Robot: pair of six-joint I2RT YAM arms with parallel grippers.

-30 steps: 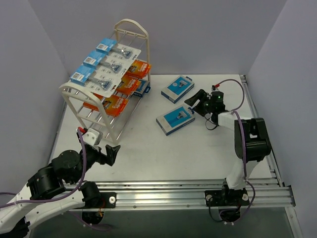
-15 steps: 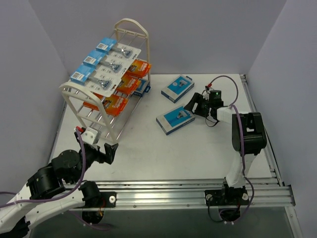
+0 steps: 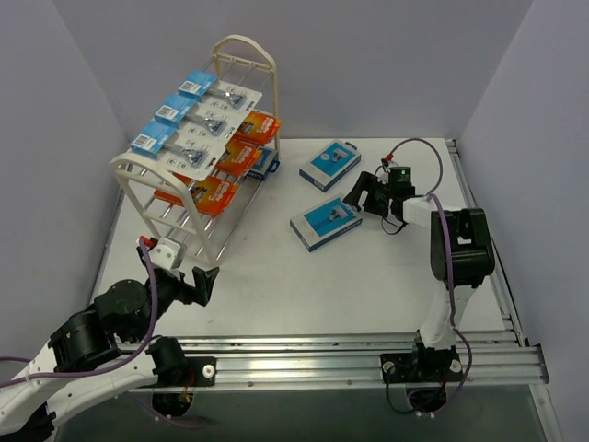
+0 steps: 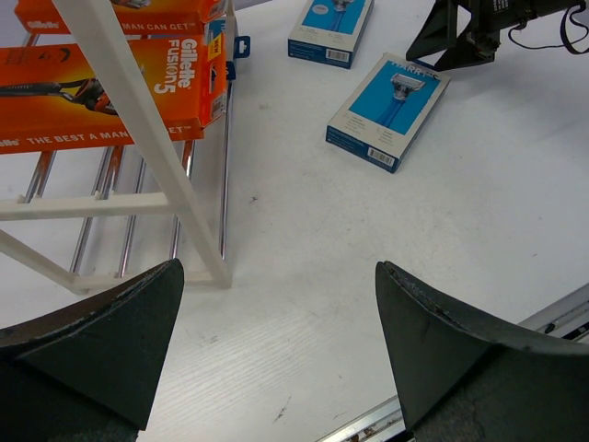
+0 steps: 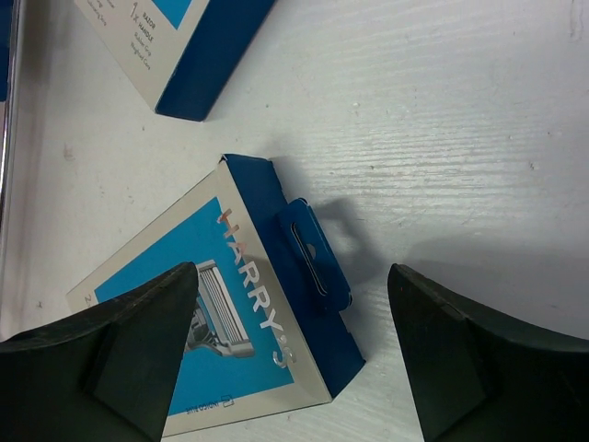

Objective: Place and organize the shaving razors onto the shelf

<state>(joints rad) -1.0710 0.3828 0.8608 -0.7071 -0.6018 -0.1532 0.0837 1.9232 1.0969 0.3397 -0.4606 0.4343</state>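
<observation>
The cream-white shelf (image 3: 242, 39) stands at the back left, with blister-card razors (image 3: 198, 124) on its top tier and orange boxes (image 3: 237, 158) on the tier below. Two blue-and-white razor boxes lie flat on the table, the far one (image 3: 329, 164) and the near one (image 3: 324, 222). My right gripper (image 3: 357, 195) is open and low over the near box (image 5: 212, 322), its jaws (image 5: 293, 276) straddling the hang-tab end without touching it. My left gripper (image 3: 204, 281) hangs open and empty above bare table by the shelf's front leg (image 4: 152, 138).
A metal rail (image 3: 368, 354) runs along the table's near edge in front of both arm bases. Grey walls close in the left, back and right sides. A blue pack edge (image 3: 269, 166) shows at the shelf's right end. The far box's corner (image 5: 184, 46) lies just beyond the near one.
My right gripper has moved down to the near blue box and opened wider. The left arm has barely shifted.
</observation>
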